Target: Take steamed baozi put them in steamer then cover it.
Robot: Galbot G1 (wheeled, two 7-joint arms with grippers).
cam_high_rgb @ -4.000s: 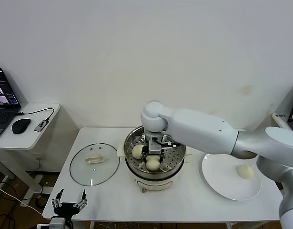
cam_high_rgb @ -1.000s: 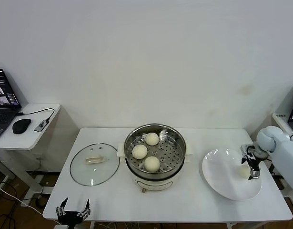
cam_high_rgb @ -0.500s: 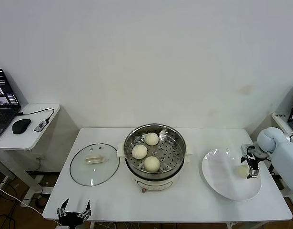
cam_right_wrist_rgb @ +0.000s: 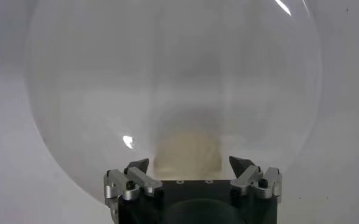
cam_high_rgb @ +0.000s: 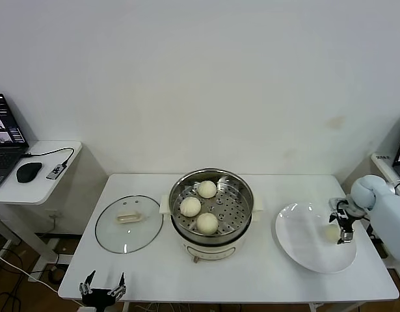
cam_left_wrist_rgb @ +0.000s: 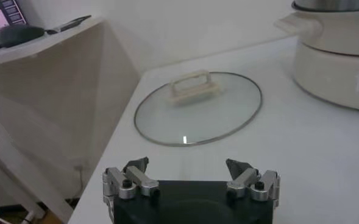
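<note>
Three steamed baozi (cam_high_rgb: 207, 189) lie on the perforated tray of the steamer (cam_high_rgb: 211, 171) at the table's middle. A fourth baozi (cam_high_rgb: 332, 231) (cam_right_wrist_rgb: 187, 155) rests on the white plate (cam_high_rgb: 304, 242) (cam_right_wrist_rgb: 167, 79) at the right. My right gripper (cam_high_rgb: 343, 224) (cam_right_wrist_rgb: 189, 164) hangs over that baozi, open, one fingertip on each side of it with a gap on both sides. The cover (cam_high_rgb: 129, 223) (cam_left_wrist_rgb: 197, 106), a glass lid with a cream handle, lies flat left of the steamer. My left gripper (cam_high_rgb: 102, 286) (cam_left_wrist_rgb: 188, 164) waits open and empty at the table's front left edge.
The steamer's white base (cam_left_wrist_rgb: 337, 61) stands beyond the lid in the left wrist view. A side table (cam_high_rgb: 56, 185) with a laptop (cam_high_rgb: 4, 130) and a mouse (cam_high_rgb: 28, 171) stands to the far left. The white wall runs close behind the table.
Four seconds ago my right arm was over the steamer; it has since swung to the plate, leaving a third baozi inside. Over the last second it has barely shifted above the plate's baozi.
</note>
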